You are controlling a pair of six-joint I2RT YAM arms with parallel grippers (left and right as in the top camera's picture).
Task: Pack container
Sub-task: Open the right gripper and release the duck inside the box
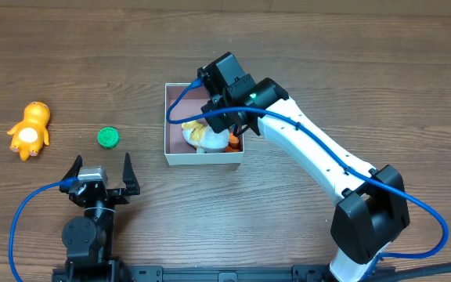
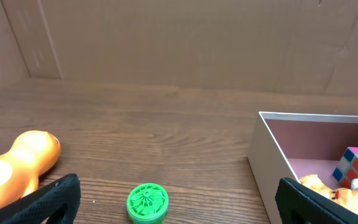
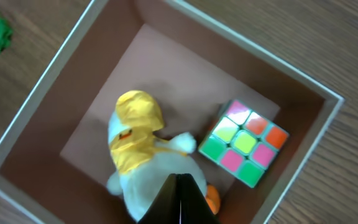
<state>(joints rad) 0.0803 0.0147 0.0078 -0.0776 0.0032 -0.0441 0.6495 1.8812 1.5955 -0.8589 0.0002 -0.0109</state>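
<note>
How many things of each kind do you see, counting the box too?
Box: 1
Plush duck: 1
Cube: 1
Orange toy: 1
Green disc: 1
Total: 5

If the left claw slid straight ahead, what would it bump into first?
Most likely nothing close by: the green disc lies just ahead of the left gripper, roughly in line with its open jaws, but the gripper is high enough to pass over it.

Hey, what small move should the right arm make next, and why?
Probably raise the right gripper further up, away from above the container: its jaws are shut over the plush duck, already inside beside the cube, while the green cap and orange toy wait outside.
</note>
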